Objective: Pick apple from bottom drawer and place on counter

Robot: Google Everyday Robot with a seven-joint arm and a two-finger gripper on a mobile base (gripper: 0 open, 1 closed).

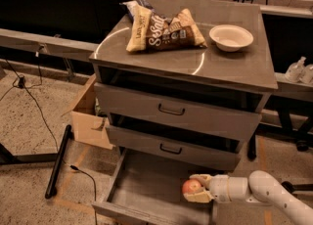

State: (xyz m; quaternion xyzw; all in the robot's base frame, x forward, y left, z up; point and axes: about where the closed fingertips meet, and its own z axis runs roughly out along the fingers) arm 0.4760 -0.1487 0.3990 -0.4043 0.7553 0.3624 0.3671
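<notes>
The grey counter fills the upper centre of the frame, with snack bags and a white bowl on it and bare metal toward its front edge. Below the two closed upper drawers, the bottom drawer stands pulled out at lower centre. From the lower right a white arm reaches in over the drawer's right side, its gripper closed around the apple, one pale finger above the fruit and one below. The apple sits just above the drawer floor at lower centre-right; whether it touches the floor cannot be told. It looks light and firm, with smooth skin that may slip, and it would likely bruise under a hard squeeze, so a hold across its widest part suits it. Nearly round, it has no clear long axis; its stem end is not visible.
</notes>
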